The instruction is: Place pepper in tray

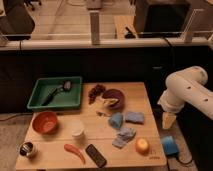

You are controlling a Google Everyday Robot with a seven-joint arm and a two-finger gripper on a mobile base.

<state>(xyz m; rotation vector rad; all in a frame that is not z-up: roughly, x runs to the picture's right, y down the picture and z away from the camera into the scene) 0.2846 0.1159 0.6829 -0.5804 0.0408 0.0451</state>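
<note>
The pepper (pixel 74 152) is slim, curved and orange-red. It lies on the wooden table near the front edge, just left of a black phone (pixel 95 155). The green tray (pixel 37 97) sits at the table's back left corner and holds a dark utensil (pixel 57 91). My gripper (pixel 168 120) hangs from the white arm (pixel 187 92) off the table's right edge, far from both the pepper and the tray, with nothing seen in it.
An orange bowl (pixel 45 122), a white cup (pixel 77 131) and a metal can (pixel 27 149) stand on the left half. Grapes (pixel 96 92), a purple bowl (pixel 114 98), blue cloths (pixel 125 127) and a round orange fruit (pixel 142 145) lie to the right. A blue object (pixel 169 145) sits beyond the right edge.
</note>
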